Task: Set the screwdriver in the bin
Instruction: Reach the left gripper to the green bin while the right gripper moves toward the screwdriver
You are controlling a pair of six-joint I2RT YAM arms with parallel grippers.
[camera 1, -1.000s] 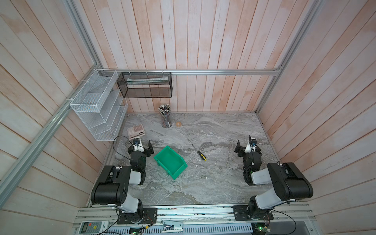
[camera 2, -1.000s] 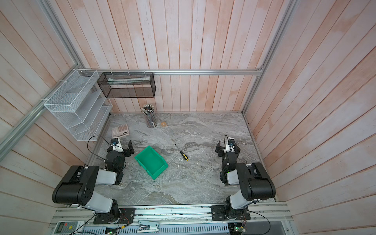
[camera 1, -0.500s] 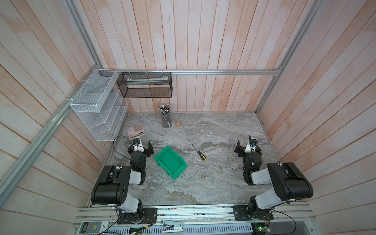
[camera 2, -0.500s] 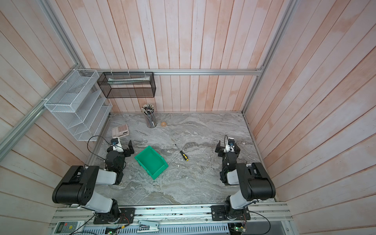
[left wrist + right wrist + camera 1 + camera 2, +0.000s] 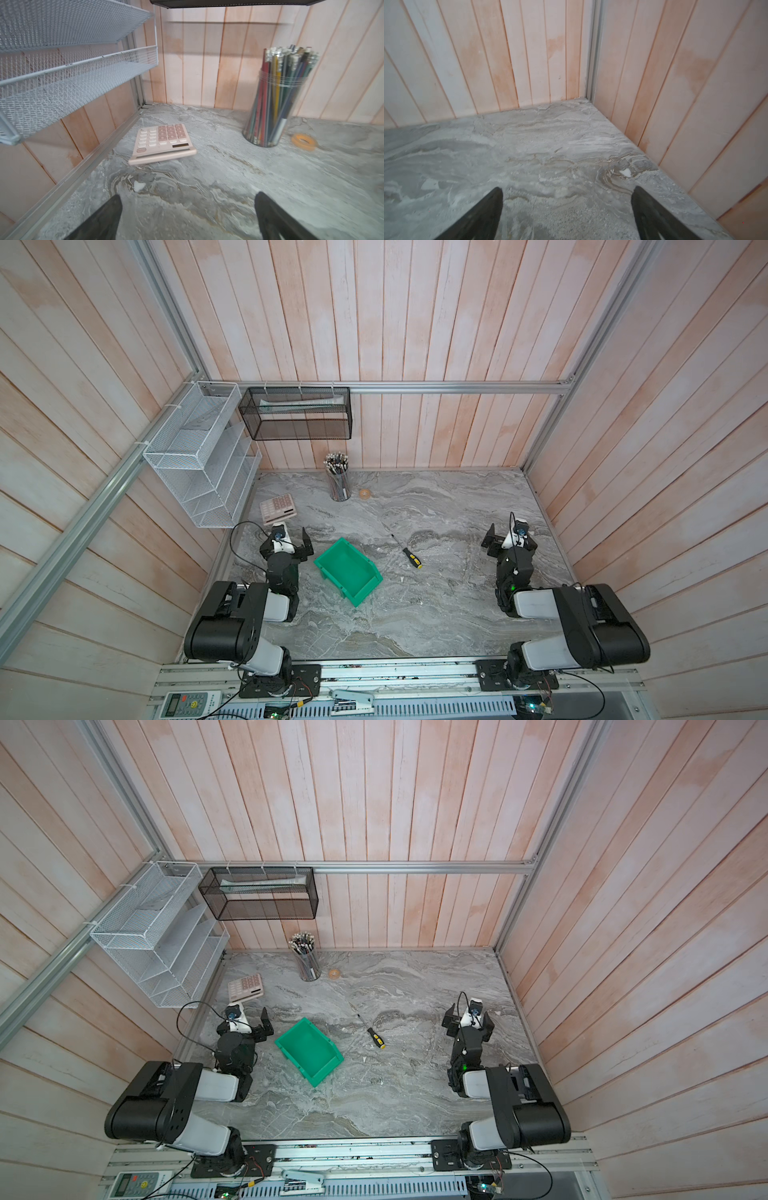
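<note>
Nearest to me, both arms sit folded low at the front edge of the grey marbled table [image 5: 419,614]. My left gripper [image 5: 286,540] sits just left of the green bin [image 5: 347,570]. Its jaws are spread wide, with only bare table between them in the wrist view. My right gripper [image 5: 510,540] is well off to the bin's right, jaws also wide apart and holding nothing. The bin stands empty on the table, turned at an angle. The screwdriver [image 5: 407,553] lies flat on the table near the bin's right side, apart from it. Its black-and-yellow handle is nearer me and the thin shaft points away toward the far left. Beyond the bin, to its left, lies a pink calculator [image 5: 277,506]. Farther behind the bin, by the back wall, stands a clear cup of pencils [image 5: 337,485] with a small tape roll [image 5: 365,493] just beside it. Above, beyond the bin and to its left, a white wire rack [image 5: 199,472] and a black mesh basket [image 5: 297,414] hang on the walls.
</note>
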